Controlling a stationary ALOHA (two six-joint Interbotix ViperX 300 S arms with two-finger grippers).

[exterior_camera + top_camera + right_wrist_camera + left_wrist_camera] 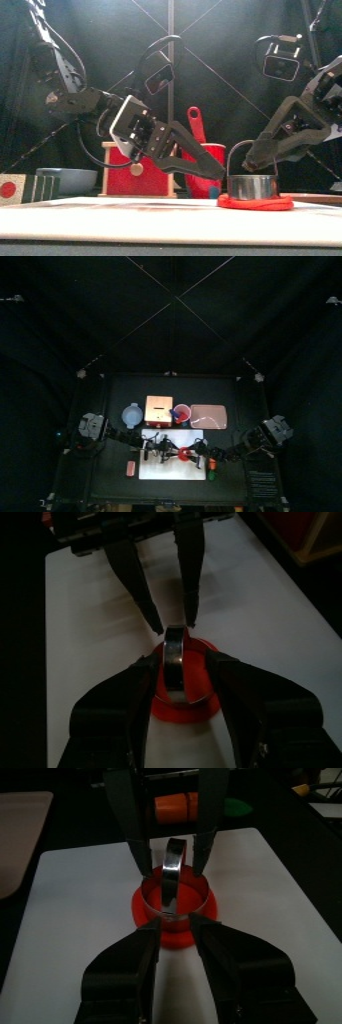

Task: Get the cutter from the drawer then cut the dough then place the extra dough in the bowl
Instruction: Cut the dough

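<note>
Left tool [178, 926]: released, jaws spread, hovering just beside the dough [254, 203]. The dough lies on the white board [120, 215] with the cutter [250, 185] seated on it. Right tool [181, 662]: open around the cutter's wire handle.

Risks, as we judge them:
- A tilted press leaves the ring half cut.
- The dough lifts with the cutter.
- The tools, close together, collide.

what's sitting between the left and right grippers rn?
The cutter, on the red dough disc on the white cutting board, sits between the left gripper and right gripper. Both wrist views show it.
</note>
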